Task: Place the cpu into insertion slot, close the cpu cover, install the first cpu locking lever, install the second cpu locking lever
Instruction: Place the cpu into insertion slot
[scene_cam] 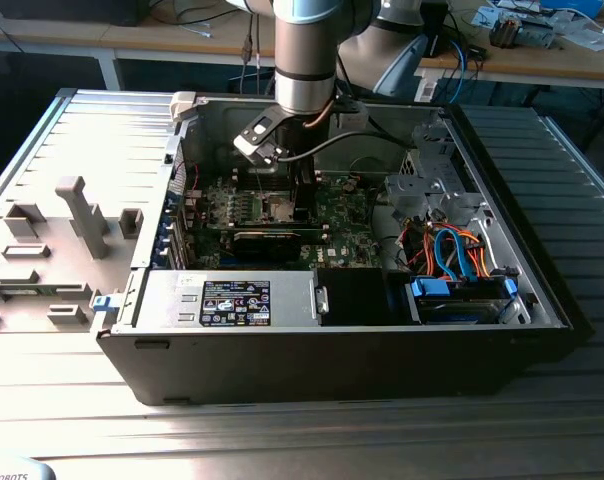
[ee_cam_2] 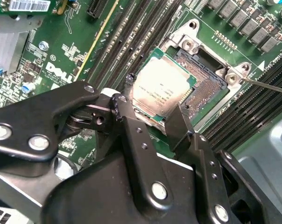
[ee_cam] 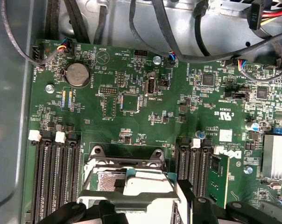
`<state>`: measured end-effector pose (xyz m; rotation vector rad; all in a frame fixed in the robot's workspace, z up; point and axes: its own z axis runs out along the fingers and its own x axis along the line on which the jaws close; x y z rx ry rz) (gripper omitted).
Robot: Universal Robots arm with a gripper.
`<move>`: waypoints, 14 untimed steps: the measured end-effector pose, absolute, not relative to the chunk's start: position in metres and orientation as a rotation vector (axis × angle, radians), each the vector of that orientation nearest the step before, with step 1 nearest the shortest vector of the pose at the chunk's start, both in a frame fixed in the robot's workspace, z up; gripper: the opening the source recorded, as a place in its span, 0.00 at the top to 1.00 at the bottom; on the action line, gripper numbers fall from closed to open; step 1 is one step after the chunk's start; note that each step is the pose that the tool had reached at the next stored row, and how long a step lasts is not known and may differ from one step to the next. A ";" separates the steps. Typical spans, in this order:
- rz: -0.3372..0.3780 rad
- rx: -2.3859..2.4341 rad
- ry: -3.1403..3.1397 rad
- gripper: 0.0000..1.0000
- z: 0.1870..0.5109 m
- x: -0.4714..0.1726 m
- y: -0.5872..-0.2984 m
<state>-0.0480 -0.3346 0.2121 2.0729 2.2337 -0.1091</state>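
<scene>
So the big grey desk (scene_cam: pixel 282 440) carries an opened-up computer case (scene_cam: pixel 232 370) sitting across the middle of the exterior view, and the arm (scene_cam: pixel 304 60) drops in from the upper middle of that frame. Inside is the green motherboard (ee_cam: pixel 131 126).

In the second wrist view, the insertion slot (ee_cam_2: pixel 204 84) sits near the centre, wide open with its dark pin field showing. The cpu (ee_cam_2: pixel 162 91) hangs over one side of it, overlapping but offset, so I'd say it isn't seated yet. The hand (ee_cam_2: pixel 154 108) is clamped on the cpu, with a black finger on each of two opposite edges.

Progress-wise I'd call it early in step one: chip at the slot but not dropped in. With the socket uncovered, closing the cover and both levers look undone. One thin lever (ee_cam_2: pixel 267 86) sticks out beside the slot.
</scene>
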 end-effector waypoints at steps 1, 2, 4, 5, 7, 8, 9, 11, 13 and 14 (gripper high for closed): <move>-0.109 2.073 2.234 0.46 0.212 -0.048 -0.335; -0.109 2.073 2.234 0.46 0.212 -0.048 -0.335; -0.109 2.073 2.233 0.46 0.212 -0.048 -0.335; -0.109 2.073 2.234 0.46 0.212 -0.048 -0.335; -0.109 2.073 2.234 0.46 0.212 -0.047 -0.335; -0.109 2.073 2.234 0.46 0.212 -0.045 -0.334; -0.110 2.073 2.234 0.46 0.212 -0.043 -0.334; -0.113 2.074 2.235 0.46 0.212 -0.038 -0.335; -0.120 2.077 2.240 0.46 0.212 -0.028 -0.335; -0.124 2.079 2.241 0.46 0.212 -0.025 -0.335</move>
